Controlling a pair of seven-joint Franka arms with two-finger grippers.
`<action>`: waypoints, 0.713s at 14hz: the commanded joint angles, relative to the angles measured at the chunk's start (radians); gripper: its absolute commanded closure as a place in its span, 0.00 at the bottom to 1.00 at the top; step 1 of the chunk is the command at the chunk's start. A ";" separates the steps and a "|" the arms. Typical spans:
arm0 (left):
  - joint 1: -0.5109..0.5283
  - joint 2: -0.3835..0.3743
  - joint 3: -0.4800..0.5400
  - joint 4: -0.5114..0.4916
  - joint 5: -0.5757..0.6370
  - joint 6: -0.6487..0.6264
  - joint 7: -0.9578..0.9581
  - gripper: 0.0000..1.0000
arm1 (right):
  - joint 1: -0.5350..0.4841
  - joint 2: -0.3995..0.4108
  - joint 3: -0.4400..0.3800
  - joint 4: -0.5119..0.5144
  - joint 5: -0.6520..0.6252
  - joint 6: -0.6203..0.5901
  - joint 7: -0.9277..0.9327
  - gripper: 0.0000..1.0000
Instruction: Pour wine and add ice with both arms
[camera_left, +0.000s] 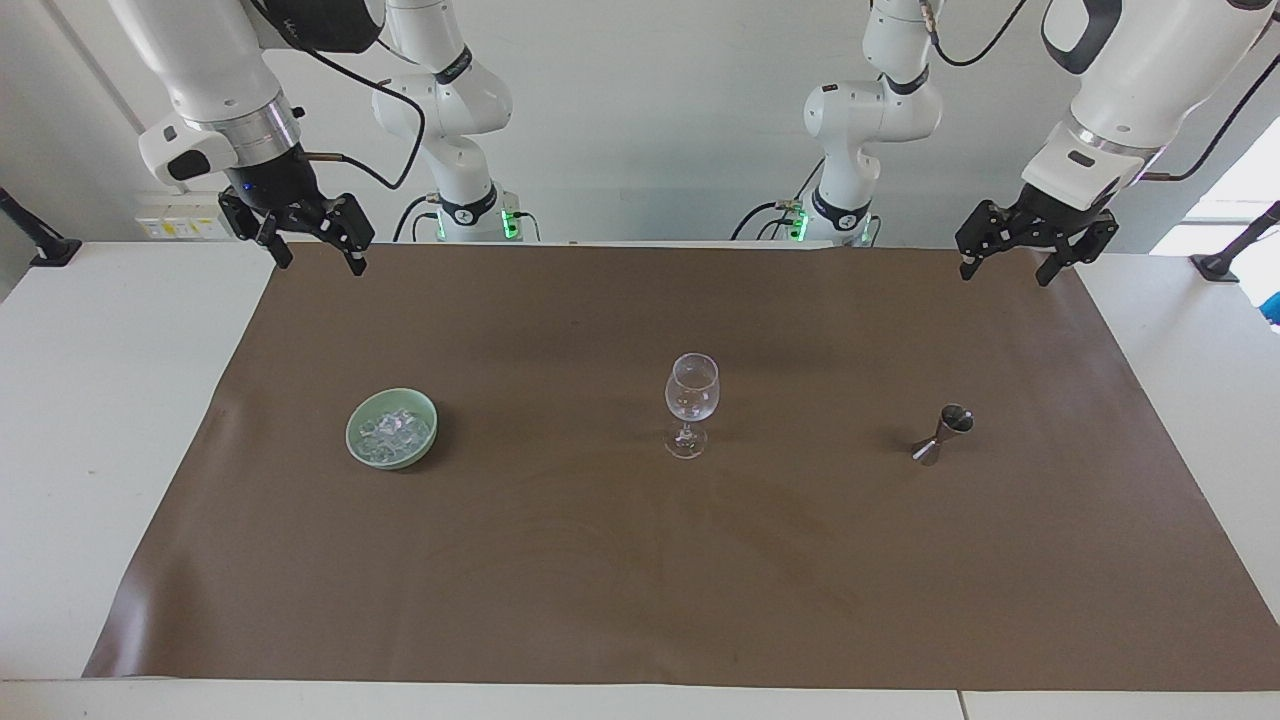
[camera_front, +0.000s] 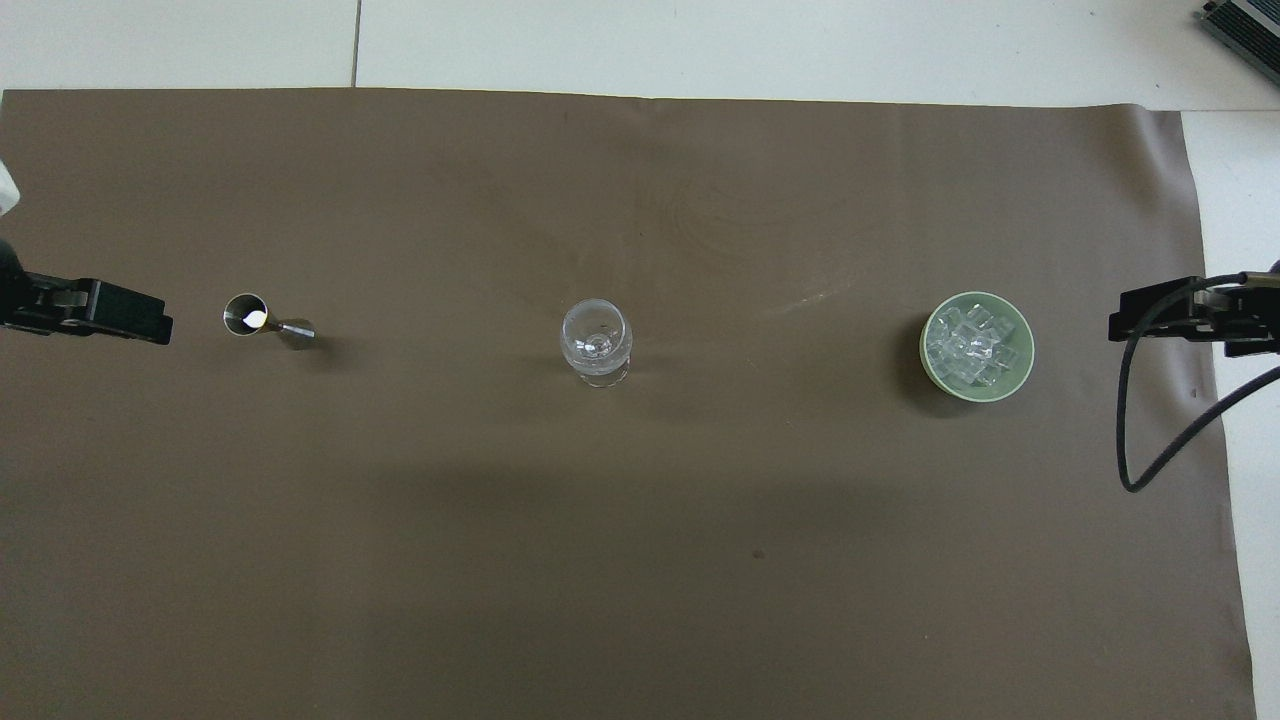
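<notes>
A clear stemmed wine glass (camera_left: 691, 400) stands upright at the middle of the brown mat; it also shows in the overhead view (camera_front: 596, 340). The ice (camera_left: 393, 430) is a heap of small clear cubes in a pale green bowl (camera_left: 352, 432) toward the right arm's end, and shows from above (camera_front: 975, 345) in the bowl (camera_front: 930, 330). A small metal jigger (camera_left: 944, 432) stands toward the left arm's end (camera_front: 262, 320). My right gripper (camera_left: 318, 258) hangs open and empty over the mat's corner. My left gripper (camera_left: 1005, 272) hangs open and empty over the other corner near the robots.
The brown mat (camera_left: 640, 560) covers most of the white table (camera_left: 100, 400). A black cable (camera_front: 1140, 420) loops down from the right arm over the mat's edge. The arm bases stand at the robots' edge of the table.
</notes>
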 joint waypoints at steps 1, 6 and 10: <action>-0.003 -0.042 0.000 -0.030 0.009 -0.009 -0.006 0.00 | -0.008 -0.023 0.003 -0.026 0.026 -0.002 -0.021 0.00; 0.004 -0.051 0.000 -0.033 0.009 -0.006 -0.009 0.00 | -0.008 -0.023 0.003 -0.026 0.026 -0.002 -0.021 0.00; 0.008 -0.048 0.001 -0.034 -0.002 0.029 -0.006 0.00 | -0.008 -0.025 0.003 -0.026 0.026 -0.002 -0.021 0.00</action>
